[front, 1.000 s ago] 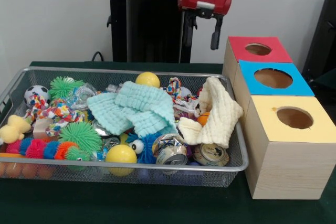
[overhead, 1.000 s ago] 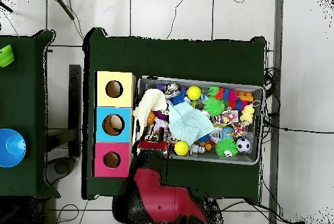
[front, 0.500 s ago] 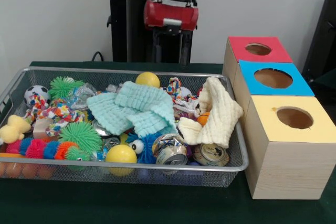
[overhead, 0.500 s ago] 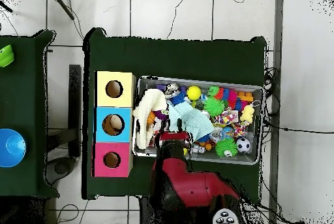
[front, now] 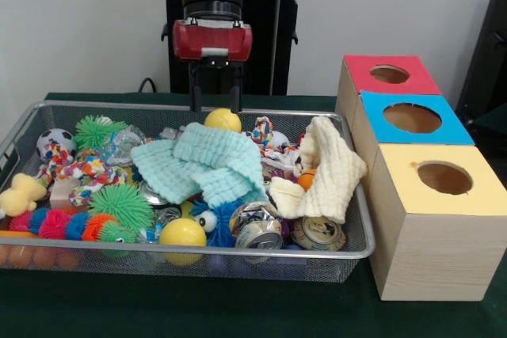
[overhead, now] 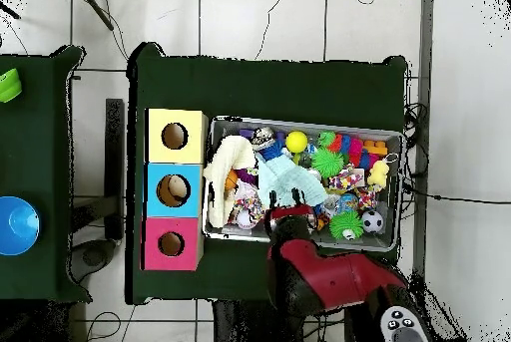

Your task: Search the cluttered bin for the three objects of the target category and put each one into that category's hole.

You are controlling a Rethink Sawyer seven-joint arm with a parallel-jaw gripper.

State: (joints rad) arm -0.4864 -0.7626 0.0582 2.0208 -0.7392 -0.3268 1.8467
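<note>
Leftmost, yellow duck point(front: 20, 193) against wire bin point(front: 360, 231) wall, claw point(front: 215, 99) open, empty

Open claw point(overhead: 284, 198) above the cluttered bin point(overhead: 304, 124), over pale-blue cloth point(overhead: 291, 180).

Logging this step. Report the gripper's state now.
Gripper: open, holding nothing, above the bin's far edge near a yellow ball.

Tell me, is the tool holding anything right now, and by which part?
Nothing is held. The tool hangs open and empty above the cluttered bin, by a yellow ball.
</note>
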